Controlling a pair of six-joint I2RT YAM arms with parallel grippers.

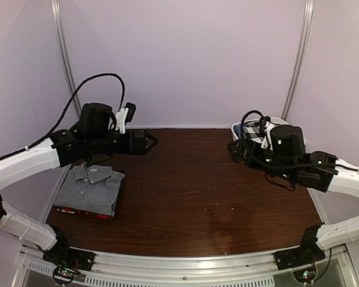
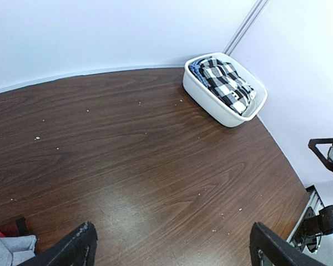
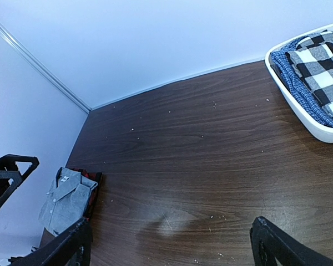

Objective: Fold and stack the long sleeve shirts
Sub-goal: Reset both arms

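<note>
A folded light grey long sleeve shirt [image 1: 90, 188] lies collar up at the table's left side, stacked on a folded red-and-black plaid shirt [image 1: 84, 211] whose edge shows beneath it. My left gripper [image 1: 149, 142] hovers open above the table, behind and to the right of the stack, with nothing between its fingers. In the left wrist view only the stack's corner [image 2: 4, 248] shows. My right gripper [image 1: 233, 149] hangs open and empty at the right. The right wrist view shows the grey shirt [image 3: 65, 200] far left, with the plaid edge [image 3: 94, 185] beside it.
A white tub [image 2: 211, 108] holding black-and-white checked and blue cloth stands at the back right corner, its rim [image 3: 299, 108] also in the right wrist view. White walls close the table's back and sides. Small white specks dot the dark wood.
</note>
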